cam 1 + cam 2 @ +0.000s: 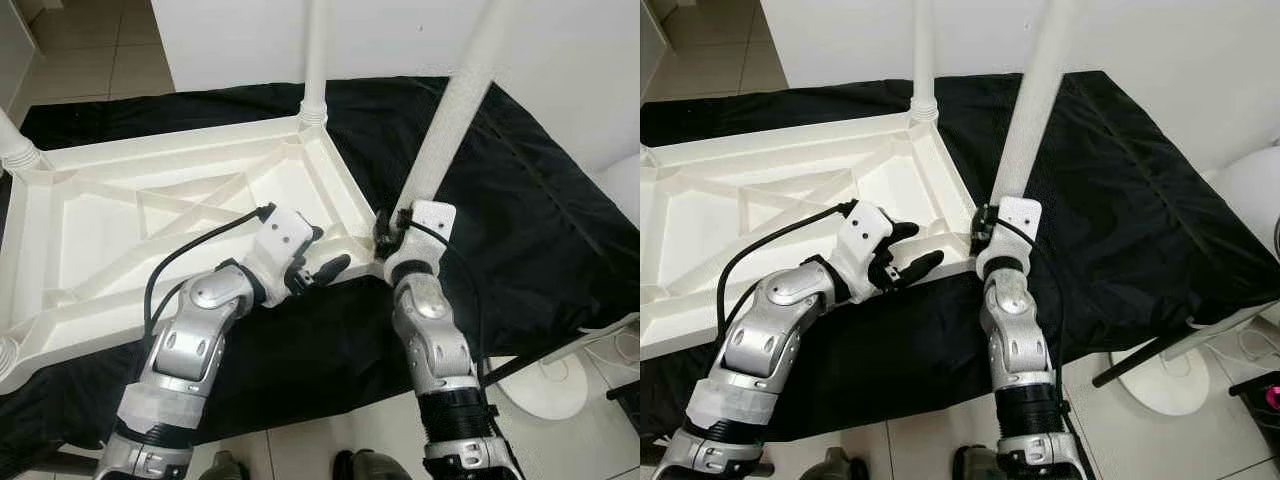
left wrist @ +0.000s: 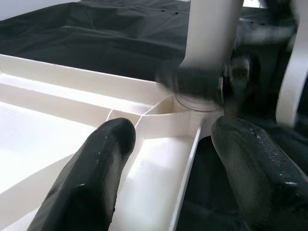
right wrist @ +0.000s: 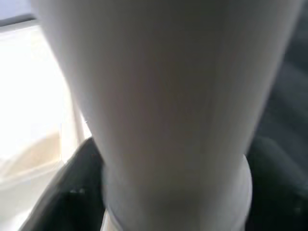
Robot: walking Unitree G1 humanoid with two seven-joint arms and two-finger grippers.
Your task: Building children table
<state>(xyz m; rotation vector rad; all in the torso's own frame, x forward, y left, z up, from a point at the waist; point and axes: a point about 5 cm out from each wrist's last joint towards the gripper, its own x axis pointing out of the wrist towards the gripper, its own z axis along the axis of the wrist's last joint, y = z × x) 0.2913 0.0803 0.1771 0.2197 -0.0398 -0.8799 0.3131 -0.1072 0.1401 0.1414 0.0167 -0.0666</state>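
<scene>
A white plastic table top (image 1: 120, 215) lies upside down on a black cloth (image 1: 530, 220). An upright white leg (image 1: 315, 60) stands in its far corner socket, and a leg base (image 1: 18, 150) shows at the left corner. My right gripper (image 1: 386, 236) is shut on the lower end of another white leg (image 1: 455, 110), which leans over the near right corner socket (image 2: 195, 98). In the right wrist view this leg (image 3: 168, 110) sits between the dark fingers (image 3: 72, 192). My left gripper (image 1: 326, 255) is open just left of that corner, its fingers (image 2: 91, 178) on either side of the table's rim.
A white wall runs behind the cloth, with tiled floor (image 1: 90, 50) at the far left. A white round stand base (image 1: 545, 388) and a dark bar sit on the floor at the right. My feet (image 1: 365, 465) are at the cloth's near edge.
</scene>
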